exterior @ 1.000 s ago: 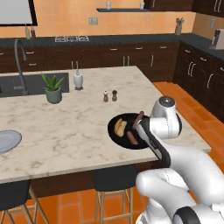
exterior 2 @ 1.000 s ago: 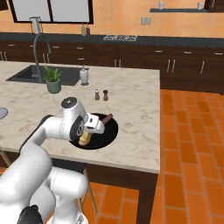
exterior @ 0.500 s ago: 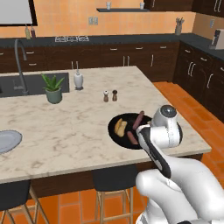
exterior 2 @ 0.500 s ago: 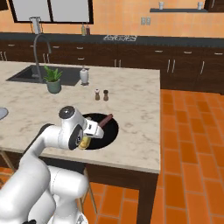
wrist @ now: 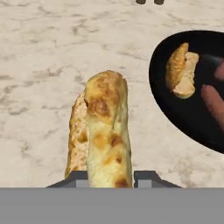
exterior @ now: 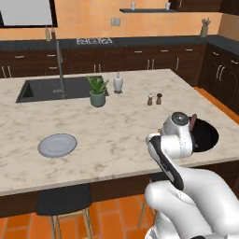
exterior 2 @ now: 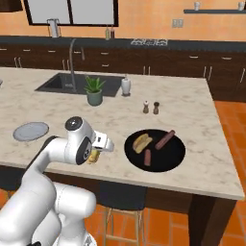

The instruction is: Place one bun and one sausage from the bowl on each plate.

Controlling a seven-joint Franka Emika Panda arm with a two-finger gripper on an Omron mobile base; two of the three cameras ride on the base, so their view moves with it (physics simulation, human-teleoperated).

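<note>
My gripper (wrist: 111,178) is shut on a golden bun (wrist: 107,131), which hangs lengthwise over bare marble just left of the black bowl (wrist: 158,94). From the right base view the gripper (exterior 2: 97,153) holds that bun (exterior 2: 91,157) near the counter's front edge, between the bowl (exterior 2: 178,161) and a pale grey-blue plate (exterior 2: 30,130). In the bowl lie another bun (exterior 2: 141,142) and two sausages (exterior 2: 165,139) (exterior 2: 147,157). The left base view has the plate (exterior: 57,144) at the left and the bowl (exterior: 210,135) partly hidden behind my arm.
Salt and pepper shakers (exterior 2: 150,107) stand behind the bowl. Farther back on the island are a potted plant (exterior 2: 94,91), a white bottle (exterior 2: 126,86) and a sink (exterior 2: 79,84) with its tap. Bar stools sit below the front edge.
The bun has come up out of the bowl and gone left with my gripper. Both base views have shifted, so bowl and plate now sit farther right in frame.
</note>
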